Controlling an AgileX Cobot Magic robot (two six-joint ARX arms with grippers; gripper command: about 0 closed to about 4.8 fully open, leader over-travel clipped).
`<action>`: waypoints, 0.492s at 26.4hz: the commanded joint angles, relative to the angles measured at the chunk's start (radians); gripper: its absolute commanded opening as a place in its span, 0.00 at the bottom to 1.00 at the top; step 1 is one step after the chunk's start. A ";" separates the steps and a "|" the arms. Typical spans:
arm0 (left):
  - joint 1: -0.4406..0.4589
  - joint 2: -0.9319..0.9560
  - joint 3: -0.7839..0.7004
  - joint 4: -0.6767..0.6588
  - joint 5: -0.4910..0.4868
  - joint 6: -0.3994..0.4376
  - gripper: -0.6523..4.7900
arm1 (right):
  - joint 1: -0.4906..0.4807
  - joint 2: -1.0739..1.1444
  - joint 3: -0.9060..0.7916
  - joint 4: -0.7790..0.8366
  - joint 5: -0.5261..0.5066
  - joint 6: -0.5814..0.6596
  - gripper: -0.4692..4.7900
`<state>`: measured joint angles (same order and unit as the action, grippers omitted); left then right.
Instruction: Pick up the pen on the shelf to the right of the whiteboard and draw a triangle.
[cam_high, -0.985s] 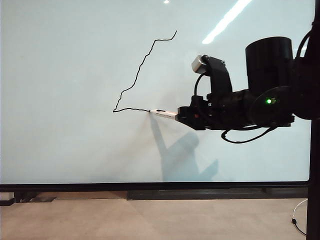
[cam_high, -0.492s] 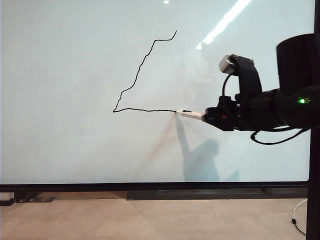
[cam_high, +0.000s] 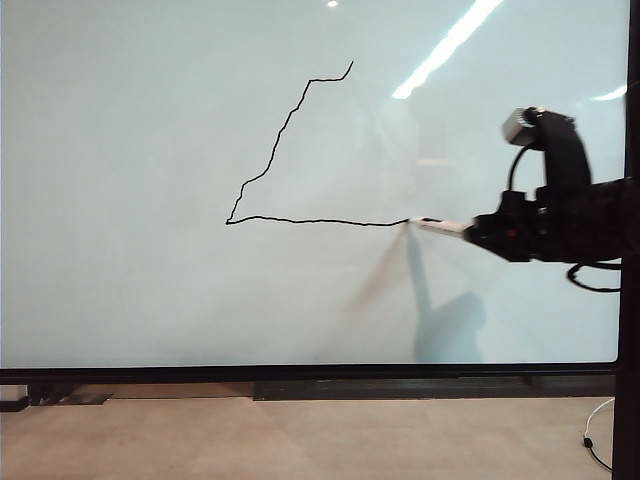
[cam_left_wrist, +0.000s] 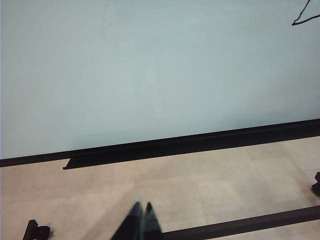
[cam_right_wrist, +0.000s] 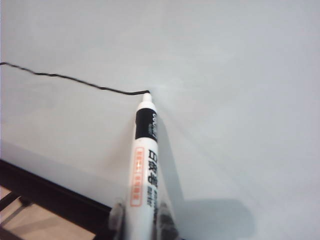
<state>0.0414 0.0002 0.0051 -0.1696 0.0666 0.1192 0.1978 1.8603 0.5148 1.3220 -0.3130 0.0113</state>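
Your right gripper (cam_high: 478, 232), at right side of whiteboard (cam_high: 150, 300), has jaws clamped on pen (cam_right_wrist: 142, 165). Pen tip touches board at end of bottom line of unfinished triangle (cam_high: 290, 150); two sides drawn. Your left gripper (cam_left_wrist: 141, 220) hangs low above floor (cam_left_wrist: 225, 180), fingertips pressed together, holding nothing.

In the exterior view the right arm (cam_high: 575, 225) runs off the right edge, so only its wrist end shows, and the right tool (cam_high: 478, 230) is a dark mass whose fingers cannot be made out. The whiteboard (cam_high: 150, 300) is cut by the top and left edges. In the right wrist view the pen (cam_right_wrist: 142, 170) leaves the frame at its rear, its small print too blurred to read. The left tool (cam_left_wrist: 140, 222) shows only dim, blurred fingertips at the frame edge.
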 joint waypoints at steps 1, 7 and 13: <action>0.000 0.000 0.002 -0.008 0.000 0.001 0.11 | -0.036 -0.019 -0.001 0.040 0.030 0.014 0.08; 0.000 0.000 0.002 -0.008 0.000 0.001 0.11 | -0.098 -0.023 -0.023 0.050 0.010 0.025 0.08; 0.000 0.000 0.002 -0.008 0.001 0.001 0.11 | -0.159 -0.050 -0.081 0.076 0.000 0.025 0.08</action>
<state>0.0414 0.0002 0.0051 -0.1692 0.0666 0.1192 0.0471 1.8172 0.4343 1.3743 -0.3305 0.0315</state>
